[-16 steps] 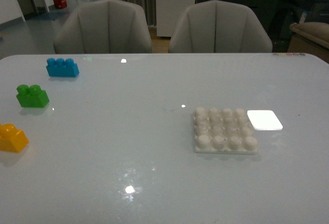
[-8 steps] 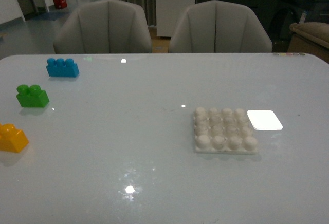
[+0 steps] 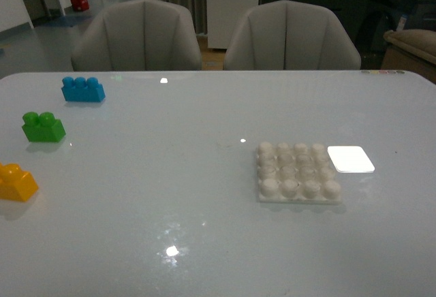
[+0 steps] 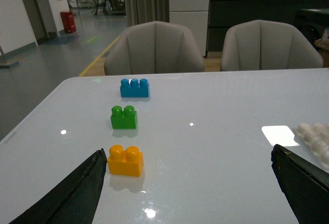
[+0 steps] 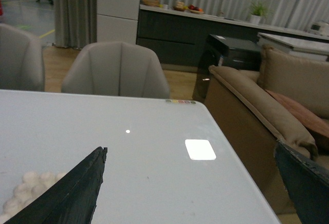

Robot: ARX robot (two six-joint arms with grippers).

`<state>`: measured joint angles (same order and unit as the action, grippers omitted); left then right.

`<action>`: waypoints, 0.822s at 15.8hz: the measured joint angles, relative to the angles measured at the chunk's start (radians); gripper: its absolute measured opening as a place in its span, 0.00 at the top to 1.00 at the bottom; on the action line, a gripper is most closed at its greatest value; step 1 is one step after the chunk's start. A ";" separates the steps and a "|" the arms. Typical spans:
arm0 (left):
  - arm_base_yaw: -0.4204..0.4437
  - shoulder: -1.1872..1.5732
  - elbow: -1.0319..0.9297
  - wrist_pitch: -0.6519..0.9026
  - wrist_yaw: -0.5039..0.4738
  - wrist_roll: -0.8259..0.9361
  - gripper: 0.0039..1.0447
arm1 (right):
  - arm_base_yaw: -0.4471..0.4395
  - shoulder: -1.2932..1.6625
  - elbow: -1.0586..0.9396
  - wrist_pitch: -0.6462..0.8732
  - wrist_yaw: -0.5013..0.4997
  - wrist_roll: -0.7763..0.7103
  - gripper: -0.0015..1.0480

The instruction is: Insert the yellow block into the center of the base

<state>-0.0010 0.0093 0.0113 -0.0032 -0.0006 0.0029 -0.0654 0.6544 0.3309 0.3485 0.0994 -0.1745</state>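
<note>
left tool (image 4: 187,152) over glossy table (image 3: 170,174)

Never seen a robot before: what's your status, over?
Left gripper open, empty; right gripper open, empty. Yellow block on table, far from base. Nothing between them.

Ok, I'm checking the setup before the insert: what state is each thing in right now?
yellow block: upright, studs up, loose, not on the base
green brick: upright, studs up, loose
blue brick: upright, studs up, loose
base: flat, studs up, nothing on it
left end effector: open, empty
right end effector: open, empty
</note>
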 joint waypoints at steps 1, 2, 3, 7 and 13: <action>0.000 0.000 0.000 0.000 0.000 0.000 0.06 | 0.000 0.125 0.058 0.056 -0.022 -0.002 0.06; 0.000 0.000 0.000 0.000 0.000 0.000 0.06 | 0.000 0.201 0.097 0.079 -0.032 0.003 0.06; 0.000 0.000 0.000 0.000 0.000 0.000 0.06 | 0.000 0.254 0.126 0.085 -0.040 0.008 0.06; 0.000 0.000 0.000 0.000 0.000 0.000 0.06 | 0.064 0.893 0.543 -0.105 -0.101 0.130 0.06; 0.000 0.000 0.000 0.000 0.000 0.000 0.06 | 0.164 1.345 0.740 -0.266 -0.124 0.202 0.06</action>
<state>-0.0010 0.0093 0.0113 -0.0032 -0.0010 0.0025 0.0982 1.9991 1.0706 0.0826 -0.0246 0.0277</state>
